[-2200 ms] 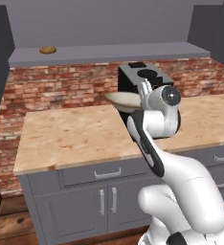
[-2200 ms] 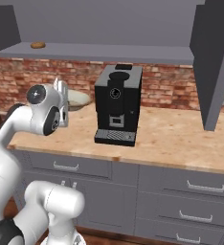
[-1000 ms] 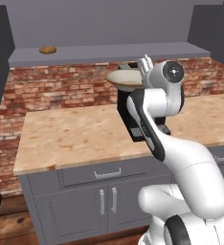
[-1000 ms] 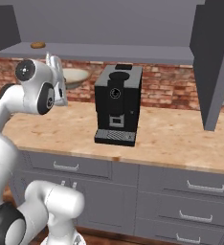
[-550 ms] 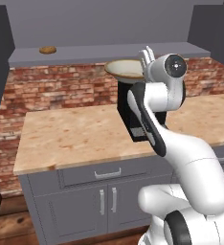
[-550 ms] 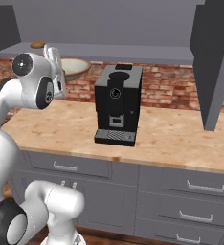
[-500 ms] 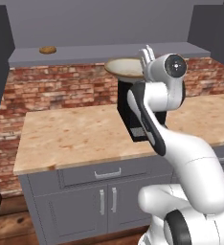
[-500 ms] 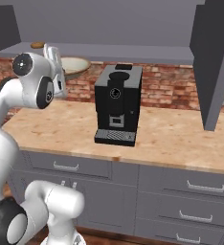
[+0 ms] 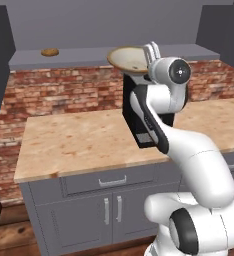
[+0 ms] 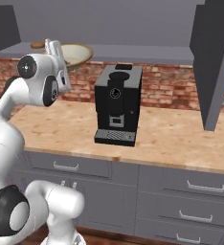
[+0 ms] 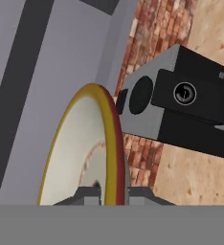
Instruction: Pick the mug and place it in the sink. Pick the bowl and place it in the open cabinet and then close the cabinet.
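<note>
Gripping the bowl (image 9: 128, 59) by its rim, fingers (image 11: 92, 192) clamped, upper centre; risk: tilted bowl slipping, striking cabinet (image 9: 89, 56) shelf edge.

Base views: from behind the arm, left and right, facing the table (image 9: 89, 142); hand view: close along the bowl (image 11: 80, 153). Shared: coffee machine (image 10: 117, 103).

Glossy white rounded arm segments with dark joints, a round dark cap at the wrist.
</note>
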Tool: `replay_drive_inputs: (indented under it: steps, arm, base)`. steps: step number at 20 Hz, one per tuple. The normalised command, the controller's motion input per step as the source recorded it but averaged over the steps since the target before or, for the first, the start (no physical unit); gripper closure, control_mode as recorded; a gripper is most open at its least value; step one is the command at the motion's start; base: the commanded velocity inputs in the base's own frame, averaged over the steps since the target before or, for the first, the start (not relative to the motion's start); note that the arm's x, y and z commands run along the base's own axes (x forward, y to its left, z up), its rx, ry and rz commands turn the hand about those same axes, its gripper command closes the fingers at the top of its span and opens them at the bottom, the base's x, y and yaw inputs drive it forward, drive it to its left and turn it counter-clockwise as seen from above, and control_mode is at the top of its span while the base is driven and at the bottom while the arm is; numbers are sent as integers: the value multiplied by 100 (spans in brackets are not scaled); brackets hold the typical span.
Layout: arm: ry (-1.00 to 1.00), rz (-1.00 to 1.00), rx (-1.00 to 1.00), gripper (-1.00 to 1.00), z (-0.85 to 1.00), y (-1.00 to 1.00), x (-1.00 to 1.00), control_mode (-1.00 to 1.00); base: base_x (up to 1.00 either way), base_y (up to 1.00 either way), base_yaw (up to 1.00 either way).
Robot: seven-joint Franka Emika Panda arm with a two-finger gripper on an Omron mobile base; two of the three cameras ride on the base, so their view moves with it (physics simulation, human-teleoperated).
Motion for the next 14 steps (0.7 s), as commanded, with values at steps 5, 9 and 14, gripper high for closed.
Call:
replay_drive_inputs:
  steps: [5, 9, 14]
  arm:
    - [3, 0, 0, 100, 31, 0, 36, -100]
    - [4, 0, 0, 100, 33, 0, 30, -100]
    - [0, 0, 0, 100, 11, 0, 35, -100]
  base:
    - [0, 0, 0]
    - [0, 0, 0]
    - [0, 0, 0]
